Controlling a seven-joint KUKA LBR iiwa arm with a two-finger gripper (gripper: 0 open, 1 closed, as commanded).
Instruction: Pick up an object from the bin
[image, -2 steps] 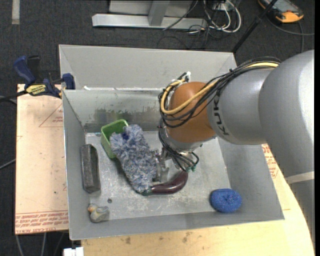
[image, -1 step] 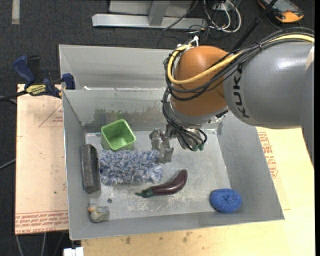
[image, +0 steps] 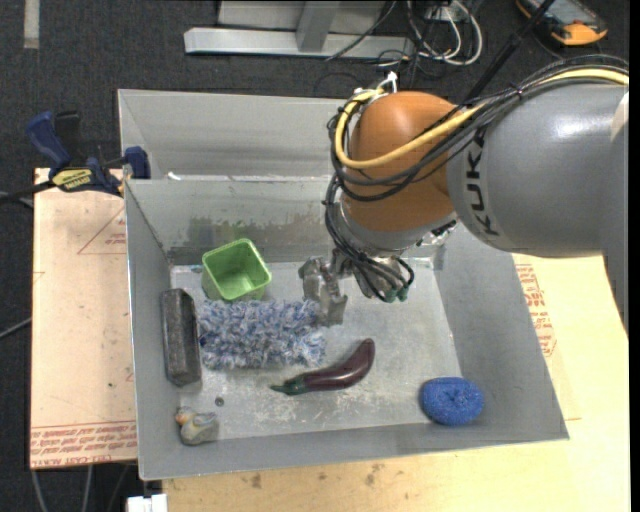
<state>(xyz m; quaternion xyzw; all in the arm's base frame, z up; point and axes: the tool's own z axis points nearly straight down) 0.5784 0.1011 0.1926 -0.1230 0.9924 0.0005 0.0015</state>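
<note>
Where the gripper stands: the gripper (image: 326, 296) is low inside the bin (image: 150, 300), right of centre, below the arm's orange cover (image: 400, 160).
Grip state: cannot be told from this view, neither how wide it stands nor whether it has hold of anything.
Nearest thing: blue-and-white patterned cloth (image: 258, 336), lying crumpled on the floor at the bin's middle; its upper right corner lies directly at the gripper's tip, contact uncertain.
Green cup (image: 236, 270): square, open side up, just behind the cloth's left end and left of the gripper.
Purple aubergine (image: 335, 372): lying flat in front of the gripper, just beside the cloth's right lower edge, stem end pointing left.
Dark grey bar (image: 180, 336): lying lengthwise along the left wall, beside the cloth's left end.
Blue sponge ball (image: 451, 400): front right corner, well apart from the gripper.
Small grey-tan lump (image: 197, 425): front left corner, below the bar.
</note>
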